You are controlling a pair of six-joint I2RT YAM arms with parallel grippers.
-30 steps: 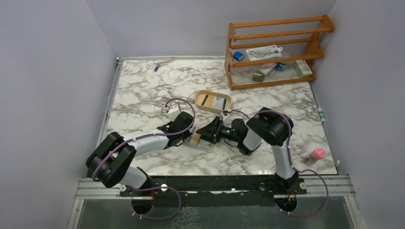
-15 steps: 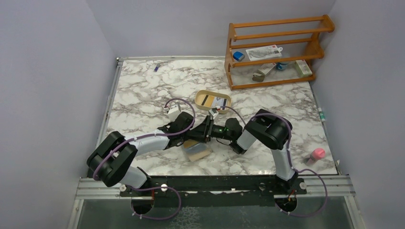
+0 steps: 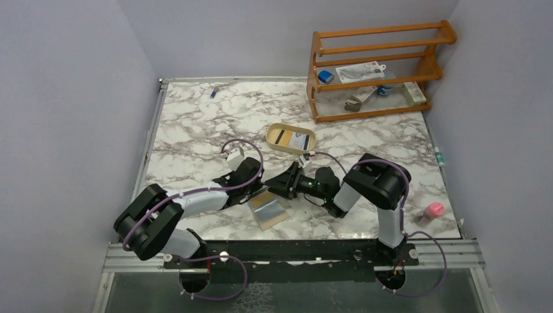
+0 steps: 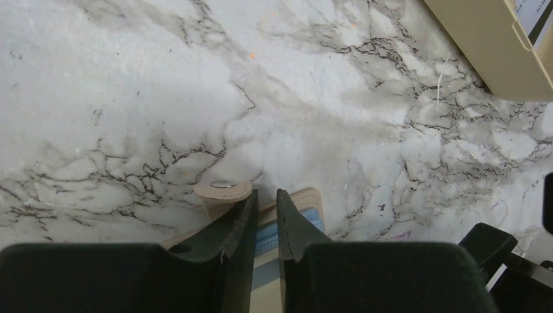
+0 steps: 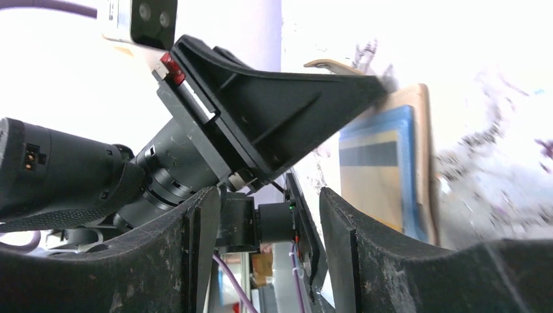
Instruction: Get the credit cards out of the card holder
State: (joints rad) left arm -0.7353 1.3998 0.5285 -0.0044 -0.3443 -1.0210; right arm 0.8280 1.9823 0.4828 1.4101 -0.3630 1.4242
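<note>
Overhead view of a marbled tabletop (image 3: pixel 195 124) with two robot arms reaching in from the near edge. The card holder (image 3: pixel 269 210), a small tan wallet, lies open and flat near the middle of the near half. It is at about 6 o'clock from an oval tan tray (image 3: pixel 269 138), well apart from it.

A pale blue credit card (image 5: pixel 375 166) with a dark stripe sits inside the open card holder. More cards lie in the tray, one showing a black stripe.

The left hand (image 4: pixel 265 195) comes in from 9 o'clock. Its fingers are drawn almost together, leaving only a thin slit. They are at the card holder's far edge just beside the round snap tab (image 4: pixel 223 190).

The right hand (image 5: pixel 265 193) comes in from 3 o'clock, low over the tabletop, and points at the left hand. Its fingers stand wide apart with nothing between them, just beside the card holder's 1 o'clock corner.

A wooden rack (image 3: pixel 378 65) holding small items stands at 1 o'clock on the far side. A small pink object (image 3: pixel 432 210) lies at 4 o'clock near the edge.
</note>
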